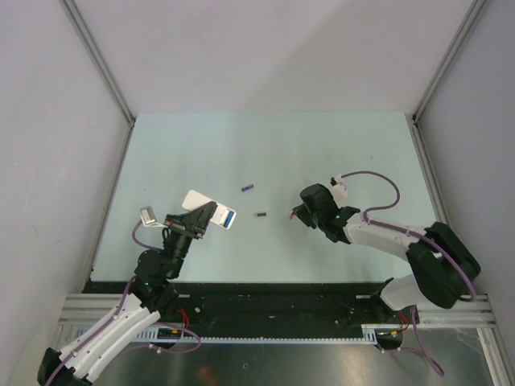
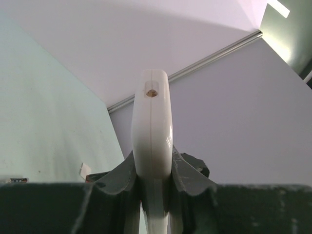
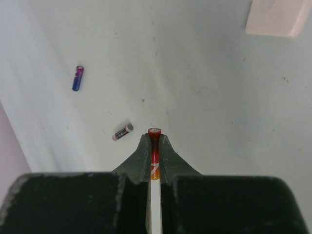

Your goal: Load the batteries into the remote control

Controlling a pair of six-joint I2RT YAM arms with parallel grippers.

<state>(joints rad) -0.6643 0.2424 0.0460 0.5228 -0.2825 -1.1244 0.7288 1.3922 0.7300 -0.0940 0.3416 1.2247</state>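
Observation:
My left gripper (image 1: 199, 217) is shut on the white remote control (image 1: 195, 199) and holds it off the table; a blue patch (image 1: 230, 218) shows at its right end. In the left wrist view the remote (image 2: 152, 122) stands edge-on, clamped between the fingers of that gripper (image 2: 152, 170). My right gripper (image 1: 295, 214) is shut on the red battery (image 3: 154, 146), which pokes out past the fingertips of that gripper (image 3: 154, 140), just above the table. The purple-blue battery (image 1: 248, 188) (image 3: 77, 78) and the dark grey battery (image 1: 261, 215) (image 3: 123, 132) lie loose between the grippers.
The pale green table top (image 1: 322, 153) is fenced by white walls with metal rails (image 1: 100, 60). A black strip and the arm bases run along the near edge (image 1: 282, 301). A white corner (image 3: 275, 17) shows at the top right of the right wrist view.

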